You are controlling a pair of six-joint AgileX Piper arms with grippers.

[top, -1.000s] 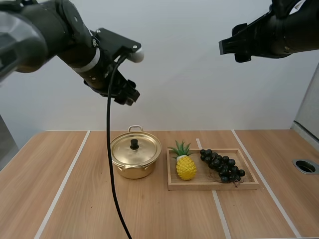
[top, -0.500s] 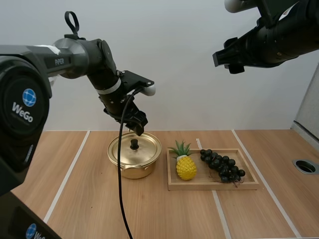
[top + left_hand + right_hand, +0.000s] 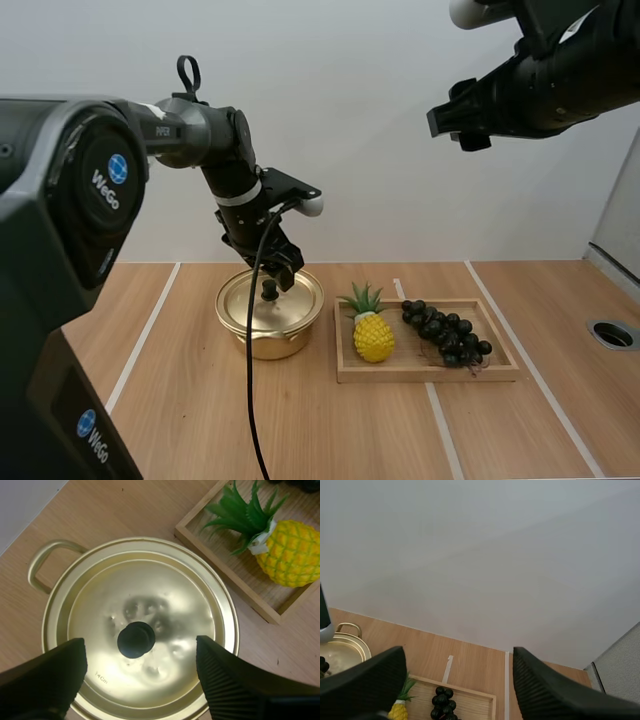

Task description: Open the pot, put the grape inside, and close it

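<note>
In the high view the left gripper hangs just over the black knob of the round, shiny gold pot, lid on; the knobbly dark grapes lie in the flat wooden tray beside a yellow pineapple, with the right gripper high above. In the left wrist view, ribbed black fingers stand wide apart either side of the knob, holding nothing, over the dimpled lid. In the right wrist view, that claw's fingers also spread wide, empty, well above the grapes.
</note>
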